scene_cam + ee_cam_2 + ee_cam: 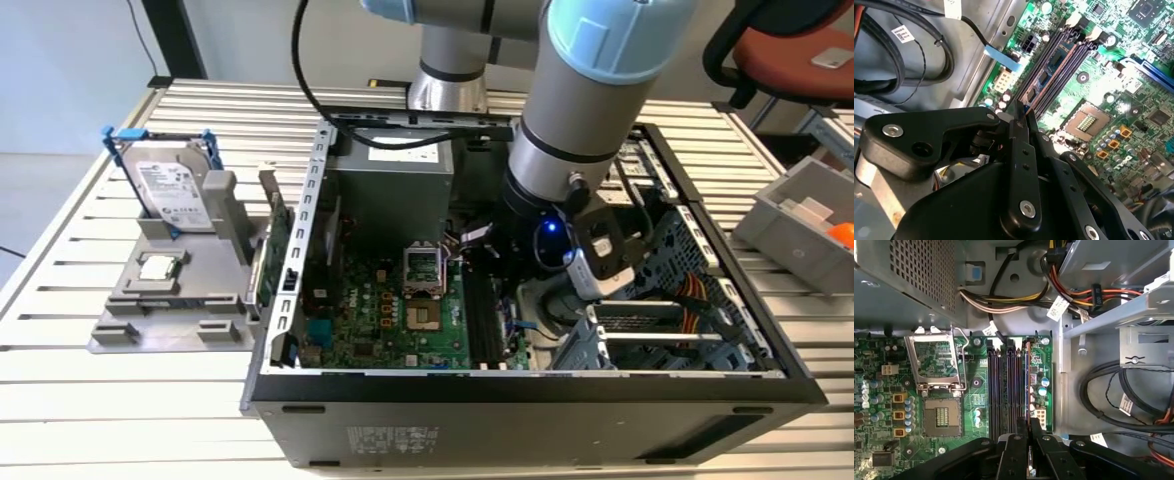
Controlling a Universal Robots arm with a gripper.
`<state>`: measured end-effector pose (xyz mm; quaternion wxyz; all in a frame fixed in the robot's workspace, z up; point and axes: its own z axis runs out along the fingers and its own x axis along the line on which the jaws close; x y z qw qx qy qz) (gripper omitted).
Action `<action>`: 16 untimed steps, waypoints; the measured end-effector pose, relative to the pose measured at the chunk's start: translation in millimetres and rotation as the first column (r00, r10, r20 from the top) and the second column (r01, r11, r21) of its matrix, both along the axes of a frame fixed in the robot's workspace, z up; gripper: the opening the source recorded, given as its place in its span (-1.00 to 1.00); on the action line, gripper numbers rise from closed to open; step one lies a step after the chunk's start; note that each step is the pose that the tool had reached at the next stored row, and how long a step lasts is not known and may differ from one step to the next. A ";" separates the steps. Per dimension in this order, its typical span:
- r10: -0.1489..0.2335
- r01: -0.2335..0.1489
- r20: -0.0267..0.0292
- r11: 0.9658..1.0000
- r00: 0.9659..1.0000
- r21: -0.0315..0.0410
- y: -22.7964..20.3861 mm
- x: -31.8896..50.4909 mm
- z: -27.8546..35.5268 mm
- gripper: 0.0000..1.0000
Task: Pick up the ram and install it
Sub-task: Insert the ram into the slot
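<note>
Slatted metal bench, open computer case on it. Down inside, the gripper pinches the ram around its middle; the stick's long axis runs along the memory slots (edge-on, not yet seated in one).

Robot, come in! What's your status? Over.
Arm's end effector shut on long dark-blue ram stick. Stick held over slots at green motherboard edge. Black cables off to side, clear. Over.
</note>
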<state>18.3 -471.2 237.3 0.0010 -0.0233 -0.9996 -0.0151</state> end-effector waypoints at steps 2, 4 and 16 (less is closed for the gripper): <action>0.002 -0.002 0.000 1.000 1.000 0.000 -0.4 -0.4 -2.7 -1.00; 0.012 -0.012 0.000 1.000 1.000 0.000 -0.9 -0.6 -4.2 -1.00; 0.030 -0.030 0.000 1.000 1.000 0.000 -4.3 -2.1 -10.9 -1.00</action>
